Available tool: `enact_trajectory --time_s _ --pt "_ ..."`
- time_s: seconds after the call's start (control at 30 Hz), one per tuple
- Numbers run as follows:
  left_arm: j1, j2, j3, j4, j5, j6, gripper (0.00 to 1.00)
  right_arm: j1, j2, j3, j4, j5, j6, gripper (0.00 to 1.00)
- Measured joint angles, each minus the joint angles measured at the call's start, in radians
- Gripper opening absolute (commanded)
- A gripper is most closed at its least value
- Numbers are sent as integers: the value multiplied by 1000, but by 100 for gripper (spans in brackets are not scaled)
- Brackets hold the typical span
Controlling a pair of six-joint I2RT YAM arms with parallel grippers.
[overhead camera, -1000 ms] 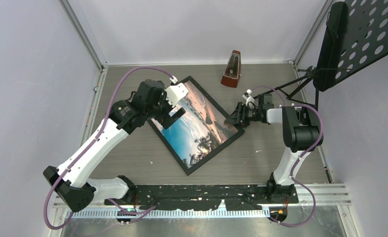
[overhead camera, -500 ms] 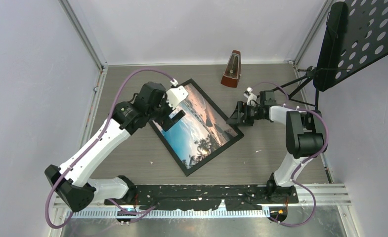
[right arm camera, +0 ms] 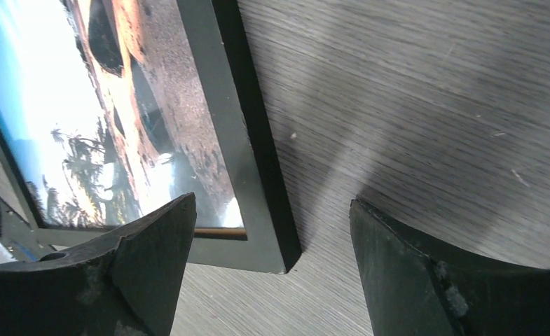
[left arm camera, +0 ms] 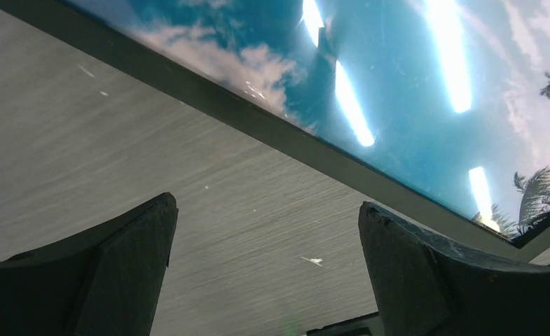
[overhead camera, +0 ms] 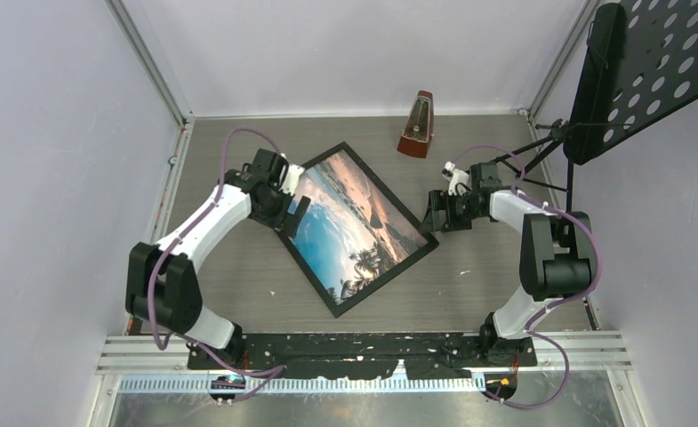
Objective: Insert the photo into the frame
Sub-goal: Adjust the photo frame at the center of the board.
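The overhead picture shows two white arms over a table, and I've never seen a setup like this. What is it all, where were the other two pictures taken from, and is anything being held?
These are two robot arms bolted at the near edge of a table, each ending in a two-finger gripper. The overhead picture comes from a fixed camera above and behind them. The two close-ups come from cameras on the wrists, so the dark shapes at the bottom are each gripper's own fingers. On the table lies a black frame, turned diagonally, with a beach photo showing in it. Near the back is a metronome, and at the right a black music stand. The left gripper is at the frame's left edge, the right gripper by its right corner. Both are open and hold nothing.
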Motion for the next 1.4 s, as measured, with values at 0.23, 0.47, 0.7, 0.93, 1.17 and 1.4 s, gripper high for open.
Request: enact_trajectory --time_s 0.23,0.47,0.7,0.93,1.17,1.4 --pt "60 138 -41 8 111 -94 100 11 -3 14 -31 48 -47 87" --pt "121 283 -36 21 217 -146 100 53 1 32 -73 77 -103 86" --pt "140 379 48 -2 282 -167 100 163 1 38 -111 87 -157 81" --pt "160 461 153 -75 291 -167 100 239 -4 47 -166 118 -222 80" --pt "188 558 314 -138 257 -151 99 369 -24 34 -255 100 -254 80" --pt "214 600 416 -89 216 -127 100 605 -26 26 -282 -16 -260 80"
